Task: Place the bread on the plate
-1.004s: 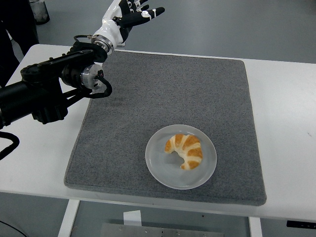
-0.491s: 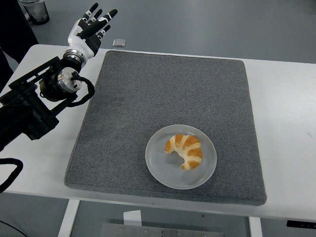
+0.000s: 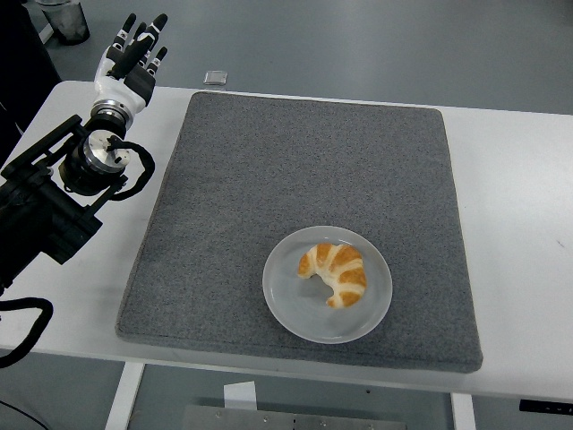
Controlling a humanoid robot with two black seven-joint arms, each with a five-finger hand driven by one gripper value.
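Observation:
A golden croissant [image 3: 336, 271] lies on a round white plate [image 3: 285, 309] on the near middle part of the grey mat [image 3: 295, 170]. My left hand [image 3: 132, 55] hovers over the table's far left corner, well away from the plate, its fingers stretched out and holding nothing. The black left arm [image 3: 54, 202] runs from the left edge up to it. No right arm shows.
The grey mat covers most of the white table [image 3: 519, 206]. A small flat square object [image 3: 214, 77] lies on the floor beyond the table's far edge. A dark container [image 3: 67, 18] stands at the top left.
My left arm has swung left and back, from over the mat's far left corner to beyond the mat's left side. The croissant and plate have not moved.

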